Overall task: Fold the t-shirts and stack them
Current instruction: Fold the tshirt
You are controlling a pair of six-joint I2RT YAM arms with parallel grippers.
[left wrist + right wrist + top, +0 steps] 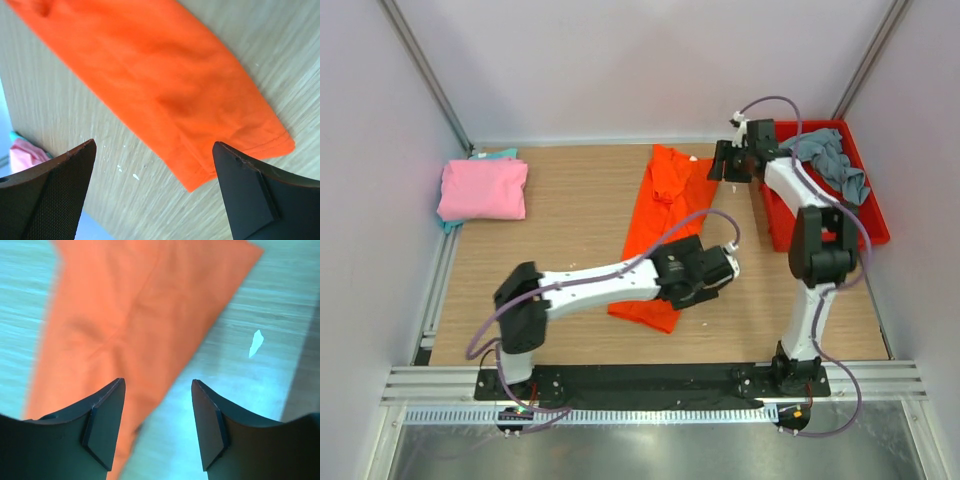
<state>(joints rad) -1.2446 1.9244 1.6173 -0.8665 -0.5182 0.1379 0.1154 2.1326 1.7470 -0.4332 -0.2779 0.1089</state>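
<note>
The orange t-shirt [665,215] lies folded lengthwise as a long strip down the middle of the table; it also shows in the left wrist view [165,85] and the right wrist view [135,310]. My left gripper [732,262] is open and empty above the strip's near right end. My right gripper [718,160] is open and empty above the strip's far right edge. The pink t-shirt [483,189] lies folded at the far left on top of a teal one [498,155]. The grey-blue t-shirt [832,160] lies crumpled in the red bin [875,225].
The red bin stands at the far right beside the right arm. White walls close in the table on three sides. A small white scrap [256,342] lies on the wood near the orange shirt's far end.
</note>
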